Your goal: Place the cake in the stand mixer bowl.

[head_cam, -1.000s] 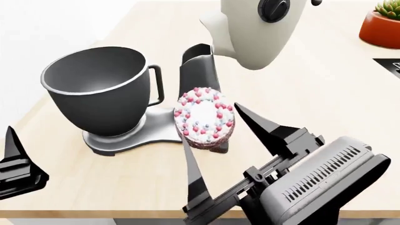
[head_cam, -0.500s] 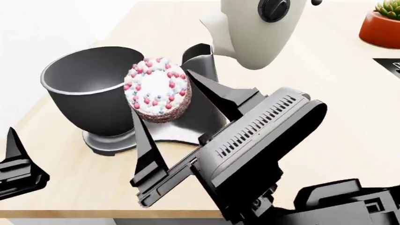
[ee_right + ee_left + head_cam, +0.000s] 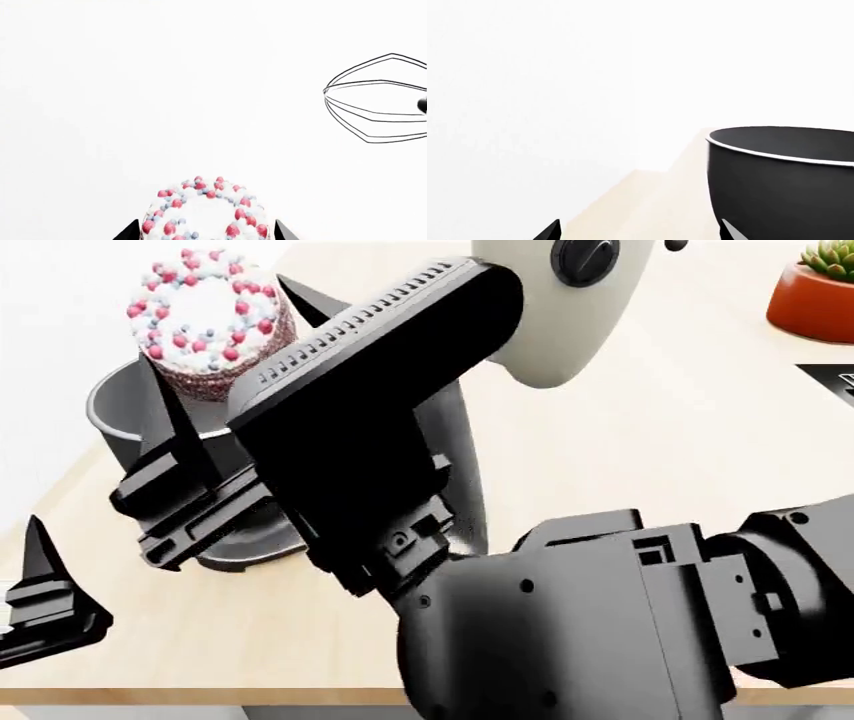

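The cake (image 3: 207,320), white-topped with pink and red sprinkles, hangs in the air above the far-left rim of the stand mixer bowl (image 3: 114,425), its top tilted toward the head camera. My right gripper (image 3: 214,328) is shut on the cake's sides. In the right wrist view the cake (image 3: 207,212) fills the space between the two fingertips of the right gripper (image 3: 207,232). The right arm hides most of the dark grey bowl. My left gripper (image 3: 640,232) is open and holds nothing, low beside the bowl (image 3: 780,190).
The cream mixer head (image 3: 561,310) rises behind my right arm, and its wire whisk (image 3: 377,97) shows in the right wrist view. A potted plant (image 3: 811,295) stands at the far right. The wooden counter (image 3: 667,440) ends close to the bowl at the left.
My right gripper has carried the cake up and to the left, from in the air over the mixer base to above the bowl's rim. The left gripper has stayed put.
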